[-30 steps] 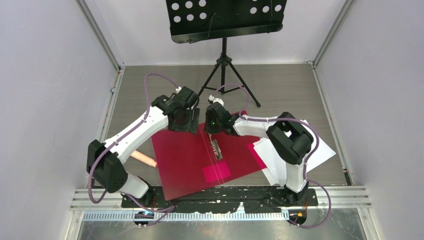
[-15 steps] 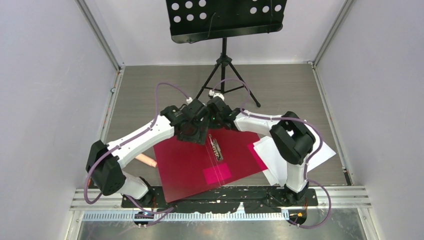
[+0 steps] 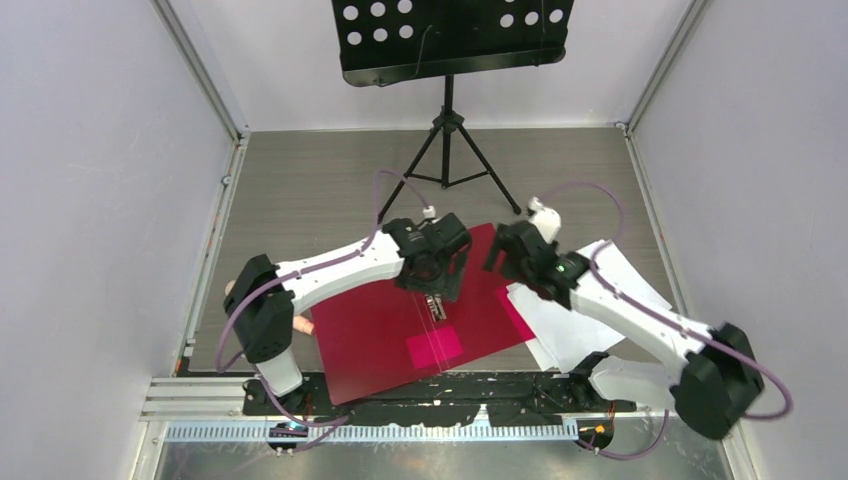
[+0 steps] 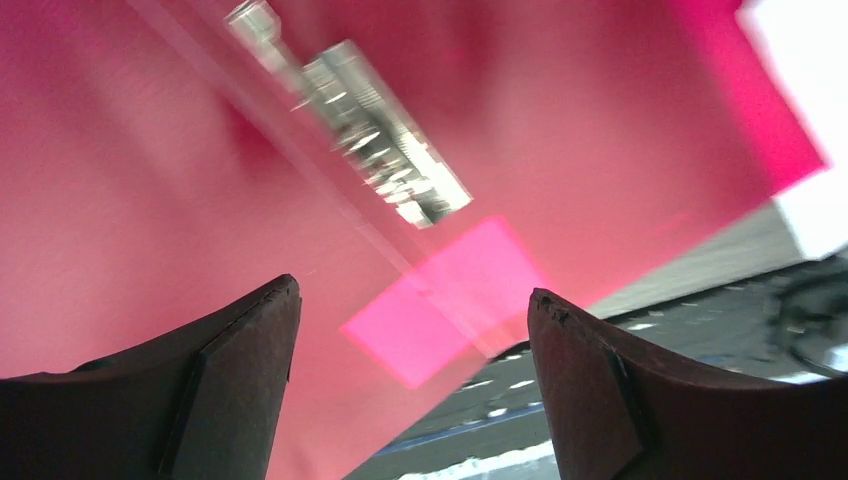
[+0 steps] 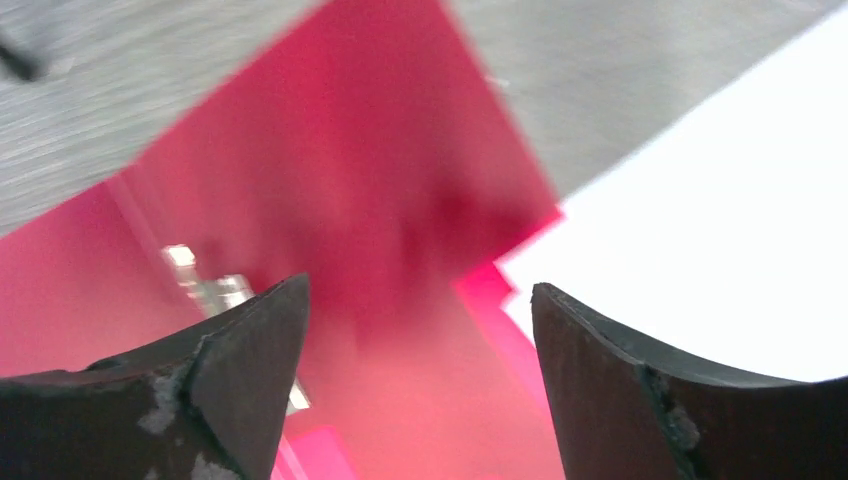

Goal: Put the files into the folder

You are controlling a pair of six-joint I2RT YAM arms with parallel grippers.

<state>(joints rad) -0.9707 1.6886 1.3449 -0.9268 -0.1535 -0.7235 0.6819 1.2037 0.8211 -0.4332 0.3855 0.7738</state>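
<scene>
The folder point(image 3: 370, 325) is laid open and flat on the counter point(image 3: 320, 180), with its metal clip point(image 3: 432, 298) exposed along the middle. The files point(image 3: 555, 325) are spread on the counter against its right edge. The left jaws are held wide apart and empty above the clip, while the right jaws, likewise spread wide with nothing between them, are held over the folder's right edge where the files begin.
</scene>
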